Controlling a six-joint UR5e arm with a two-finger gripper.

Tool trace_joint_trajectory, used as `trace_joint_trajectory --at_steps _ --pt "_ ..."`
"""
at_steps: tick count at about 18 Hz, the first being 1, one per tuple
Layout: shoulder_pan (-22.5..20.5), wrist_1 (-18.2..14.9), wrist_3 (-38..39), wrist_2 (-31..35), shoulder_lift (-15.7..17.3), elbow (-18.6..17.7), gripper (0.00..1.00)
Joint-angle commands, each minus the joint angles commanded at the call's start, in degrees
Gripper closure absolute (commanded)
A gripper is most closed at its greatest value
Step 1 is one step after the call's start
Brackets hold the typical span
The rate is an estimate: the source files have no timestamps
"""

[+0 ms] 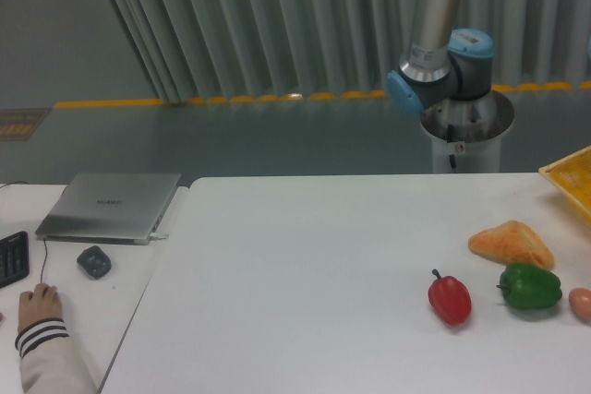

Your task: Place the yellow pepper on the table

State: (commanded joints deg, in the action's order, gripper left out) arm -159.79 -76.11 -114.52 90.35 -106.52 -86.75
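The large plain white matte table [305, 274] carries a glossy red pepper [450, 298], a green pepper [529, 287] and an orange bread-like wedge [511, 244] near its right edge. Behind stand the grey floor with a yellow line [222, 100] and the silver-blue robot arm [443, 53], cut off on top. The gripper and the yellow pepper are out of view.
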Motion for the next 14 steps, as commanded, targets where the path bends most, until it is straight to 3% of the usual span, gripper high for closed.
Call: trace_joint_trajectory --at_steps 8,14 --pt "-0.5 -0.2 -0.4 0.0 0.2 -0.3 0.0" --pt "-3.6 0.4 -0.4 0.4 0.5 -1.8 0.0"
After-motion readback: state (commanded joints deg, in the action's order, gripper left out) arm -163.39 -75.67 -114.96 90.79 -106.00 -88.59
